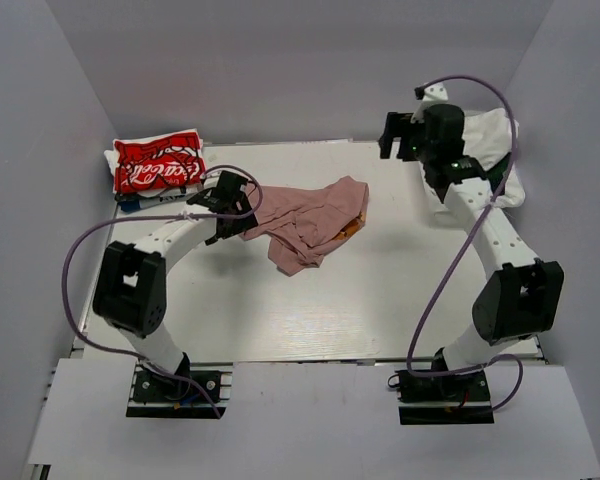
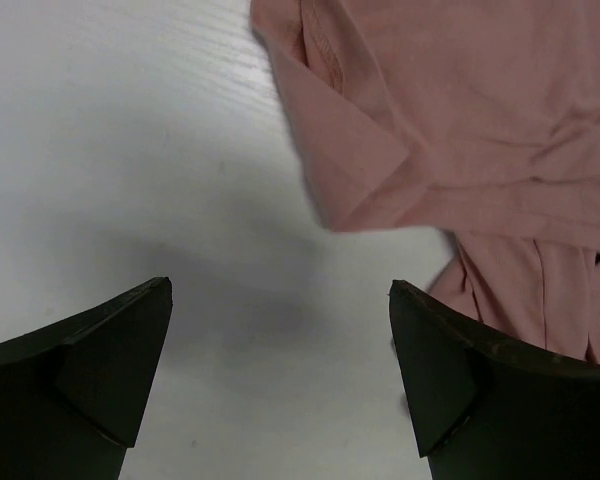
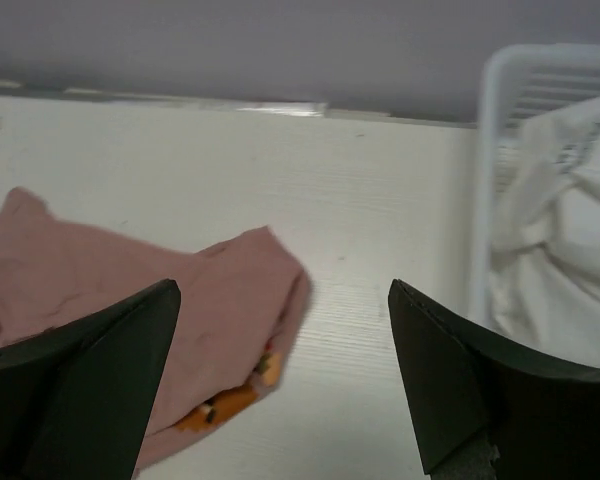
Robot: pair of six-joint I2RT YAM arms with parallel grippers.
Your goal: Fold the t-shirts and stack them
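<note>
Item one, nearest you: the worktop (image 1: pixel 280 320), with its near half bare in the top view. Item two, mid-worktop: the dusty-pink t-shirt (image 1: pixel 305 225), which lies crumpled and unfolded, one sleeve turned over and a hem trailing towards you. A scrap of orange print (image 3: pixel 230 400) shows at its right edge; you cannot tell whether that belongs to the shirt or lies beneath it. Item three: your left hand (image 2: pixel 280 288) hangs low over the worktop just beside the pink shirt's left edge, with its fingers spread wide and nothing between them. Item four, far left corner: the red t-shirt (image 1: pixel 158 163) with white script lies folded on top of a small stack, with white cloth showing beneath it. Count that part as done. Item five, far right: the white lattice basket (image 3: pixel 485 150) holds at least one bundled white t-shirt (image 3: pixel 570 260), unfolded. Item six: your right hand (image 3: pixel 285 285) is raised near the basket, on its worktop side, with its fingers spread wide and empty. Reckoning: the task looks partly complete. You have the pink shirt yet to flatten, fold and carry to the stack, and whatever remains in the basket to follow; how many shirts that is cannot be seen.
</note>
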